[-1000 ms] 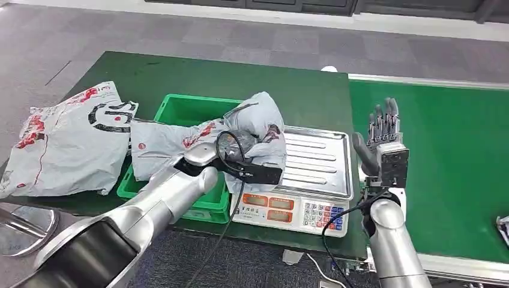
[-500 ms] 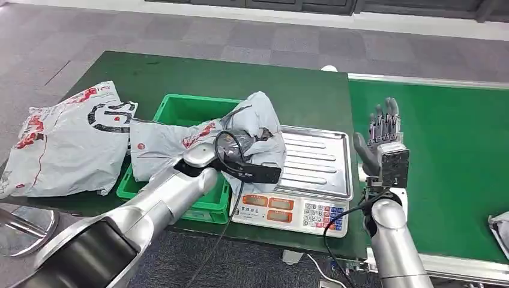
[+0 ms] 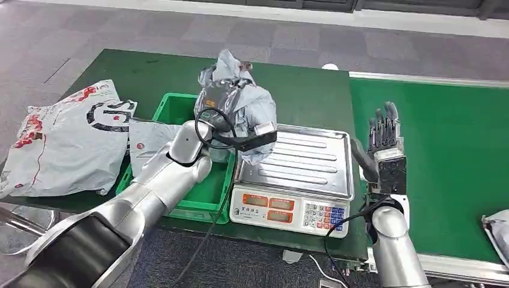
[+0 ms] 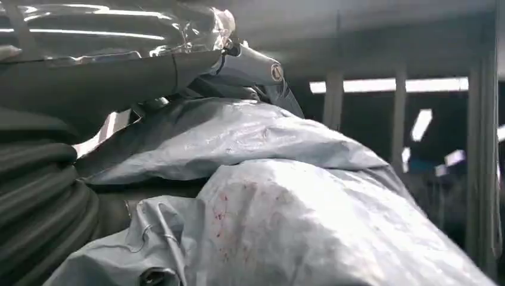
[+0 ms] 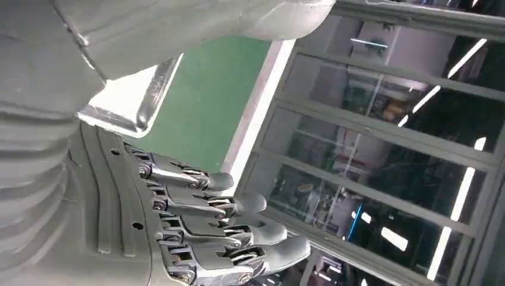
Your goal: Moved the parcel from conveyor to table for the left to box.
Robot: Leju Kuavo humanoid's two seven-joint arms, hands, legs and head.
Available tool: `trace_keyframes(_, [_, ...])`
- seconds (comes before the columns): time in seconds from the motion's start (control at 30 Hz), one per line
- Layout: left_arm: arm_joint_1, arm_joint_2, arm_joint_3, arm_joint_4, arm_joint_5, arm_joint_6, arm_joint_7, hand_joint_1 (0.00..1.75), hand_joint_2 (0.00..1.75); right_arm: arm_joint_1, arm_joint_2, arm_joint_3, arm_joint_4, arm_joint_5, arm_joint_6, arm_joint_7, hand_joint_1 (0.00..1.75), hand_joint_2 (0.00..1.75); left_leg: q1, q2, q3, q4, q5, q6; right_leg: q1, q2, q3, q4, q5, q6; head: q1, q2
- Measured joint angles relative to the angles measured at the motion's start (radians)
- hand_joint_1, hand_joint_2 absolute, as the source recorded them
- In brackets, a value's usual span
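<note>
Over the green desk (image 3: 150,72), a grey parcel (image 3: 237,102) is held aloft by the left robot hand (image 3: 225,129) clamped on it, above the bin (image 3: 180,111); lowering and release seem next, while the right robot hand (image 3: 384,135) is kept spread, empty.

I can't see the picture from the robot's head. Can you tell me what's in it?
The robot's left hand holds a crumpled grey parcel up above a green bin and a silver scale on a dark green table. Its right hand is raised, holding nothing, beside the green conveyor.
</note>
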Motion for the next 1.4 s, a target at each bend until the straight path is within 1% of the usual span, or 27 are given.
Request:
trace_keyframes(0.13, [0.004, 0.009, 0.049, -0.043, -0.051, 0.019, -0.001, 1.75, 1.75, 0.012, 0.011, -0.007, -0.016, 0.007, -0.001, 0.000, 0.00, 1.75, 0.000, 0.000, -0.001, 0.000, 0.000, 0.000, 0.000, 0.000, -0.001, 0.000, 0.000, 0.000, 0.000, 0.000])
trace_keyframes(0.3, [0.010, 0.014, 0.069, -0.061, -0.080, 0.027, 0.005, 1.75, 1.75, 0.018, 0.016, -0.013, -0.024, 0.009, -0.002, 0.000, 0.00, 1.75, 0.000, 0.000, -0.001, 0.000, 0.000, 0.000, 0.000, 0.000, -0.001, 0.000, 0.000, 0.000, 0.000, 0.000])
trace_keyframes(0.47, [0.022, 0.024, 0.125, -0.064, -0.220, 0.071, 0.067, 1.75, 1.75, 0.020, 0.020, -0.016, -0.024, 0.010, -0.001, 0.000, 0.00, 1.75, 0.000, 0.000, -0.001, 0.000, 0.000, 0.000, 0.000, 0.000, -0.001, 0.000, 0.000, 0.000, 0.000, 0.000])
trace_keyframes(0.53, [0.027, 0.034, 0.150, -0.063, -0.290, 0.076, 0.126, 1.75, 1.75, 0.020, 0.021, -0.016, -0.024, 0.010, 0.001, 0.000, 0.00, 1.75, 0.000, 0.000, -0.002, 0.000, 0.000, 0.000, 0.000, 0.000, -0.001, 0.000, 0.000, 0.000, 0.000, 0.000])
trace_keyframes(0.6, [0.028, 0.059, 0.177, -0.053, -0.356, 0.038, 0.215, 1.75, 1.75, 0.020, 0.022, -0.016, -0.024, 0.013, 0.003, 0.000, 0.00, 1.75, 0.000, 0.000, -0.002, -0.001, 0.000, 0.000, 0.001, 0.000, -0.002, 0.001, 0.000, 0.000, 0.000, 0.000])
trace_keyframes(0.67, [0.029, 0.085, 0.223, -0.020, -0.370, -0.040, 0.274, 1.75, 1.75, 0.019, 0.023, -0.016, -0.024, 0.018, 0.005, 0.002, 0.00, 1.75, 0.000, 0.001, -0.001, -0.001, 0.000, 0.000, 0.001, 0.002, -0.002, 0.001, 0.000, 0.000, 0.000, 0.000])
trace_keyframes(0.77, [0.044, 0.123, 0.277, 0.033, -0.372, -0.127, 0.297, 1.75, 1.75, 0.020, 0.025, -0.016, -0.024, 0.026, 0.008, 0.011, 0.00, 1.75, 0.000, 0.004, -0.001, -0.001, 0.001, -0.001, 0.001, 0.004, -0.005, 0.002, 0.000, -0.001, 0.000, 0.000])
trace_keyframes(0.83, [0.060, 0.139, 0.305, 0.058, -0.372, -0.158, 0.298, 1.75, 1.75, 0.023, 0.024, -0.016, -0.028, 0.028, 0.010, 0.014, 0.00, 1.75, 0.000, 0.002, -0.003, -0.001, 0.001, -0.002, 0.001, 0.001, -0.005, 0.002, 0.000, -0.001, 0.000, 0.000])
trace_keyframes(0.9, [0.065, 0.146, 0.322, 0.076, -0.372, -0.185, 0.291, 1.75, 1.75, 0.024, 0.024, -0.016, -0.033, 0.027, 0.011, 0.016, 0.00, 1.75, 0.000, -0.001, -0.004, -0.001, 0.002, -0.002, 0.001, -0.001, -0.005, 0.002, 0.000, -0.001, 0.000, 0.000])
trace_keyframes(0.97, [0.065, 0.152, 0.335, 0.095, -0.373, -0.223, 0.289, 1.75, 1.75, 0.027, 0.026, -0.016, -0.038, 0.027, 0.014, 0.017, 0.00, 1.75, 0.000, 0.000, -0.004, -0.001, 0.001, -0.002, 0.000, 0.000, -0.005, 0.002, 0.000, -0.001, 0.000, 0.000])
trace_keyframes(1.1, [0.071, 0.154, 0.350, 0.126, -0.374, -0.355, 0.292, 1.75, 1.75, 0.048, 0.026, -0.019, -0.058, 0.026, 0.022, 0.015, 0.00, 1.75, 0.000, 0.000, -0.004, -0.001, 0.001, -0.001, -0.001, 0.001, -0.006, 0.002, 0.000, -0.001, 0.000, 0.000])
trace_keyframes(1.13, [0.073, 0.154, 0.356, 0.132, -0.374, -0.382, 0.273, 0.07, 1.75, 0.054, 0.026, -0.019, -0.064, 0.026, 0.026, 0.014, 0.00, 1.75, -0.001, 0.000, -0.004, -0.001, 0.001, -0.001, -0.001, 0.001, -0.006, 0.002, 0.000, -0.001, 0.000, 0.000])
trace_keyframes(1.17, [0.075, 0.154, 0.363, 0.138, -0.370, -0.415, 0.244, 0.00, 1.75, 0.059, 0.026, -0.020, -0.070, 0.026, 0.029, 0.014, 0.00, 1.75, -0.001, 0.000, -0.003, -0.001, 0.001, -0.001, -0.001, 0.001, -0.006, 0.002, 0.000, -0.001, 0.000, 0.000])
trace_keyframes(1.27, [0.079, 0.151, 0.382, 0.149, -0.362, -0.470, 0.186, 0.00, 1.75, 0.072, 0.026, -0.024, -0.088, 0.025, 0.033, 0.014, 0.00, 1.75, -0.001, 0.000, -0.003, -0.001, 0.001, -0.002, 0.000, 0.001, -0.006, 0.002, 0.000, -0.001, 0.000, 0.000])
trace_keyframes(1.33, [0.082, 0.145, 0.394, 0.154, -0.350, -0.470, 0.156, 0.00, 1.75, 0.081, 0.026, -0.030, -0.098, 0.025, 0.035, 0.014, 0.00, 1.75, -0.001, 0.000, -0.003, -0.001, 0.001, -0.002, 0.000, 0.001, -0.006, 0.002, 0.000, -0.001, 0.000, 0.000])
trace_keyframes(1.4, [0.085, 0.134, 0.417, 0.155, -0.292, -0.439, 0.089, 0.00, 1.75, 0.094, 0.026, -0.039, -0.110, 0.025, 0.036, 0.014, 0.00, 1.75, -0.001, 0.000, -0.003, -0.001, 0.002, -0.002, 0.000, 0.001, -0.006, 0.002, 0.000, -0.001, 0.000, 0.000])
